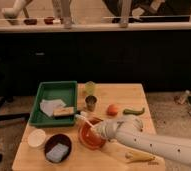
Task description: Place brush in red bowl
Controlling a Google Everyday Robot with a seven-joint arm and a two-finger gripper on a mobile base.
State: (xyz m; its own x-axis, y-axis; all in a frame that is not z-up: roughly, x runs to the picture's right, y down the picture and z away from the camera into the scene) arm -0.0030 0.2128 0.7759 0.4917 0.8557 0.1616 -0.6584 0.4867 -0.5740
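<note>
The red bowl (87,139) sits on the wooden table (123,94), front middle. My gripper (97,130) reaches in from the lower right on a pale arm and hangs over the bowl's far right side. It is shut on the brush (83,119), a slim pale stick. The brush slants up and to the left from the gripper, and its whitish tip is above the bowl's far left rim.
A green tray (45,93) at the left holds a white cloth (49,106) and a tan block (64,112). Near the bowl stand a metal cup (91,103), a yellow-green cup (90,88), an orange fruit (112,109), a green pepper (134,111), a small white bowl (37,138) and a dark brown bowl (57,148).
</note>
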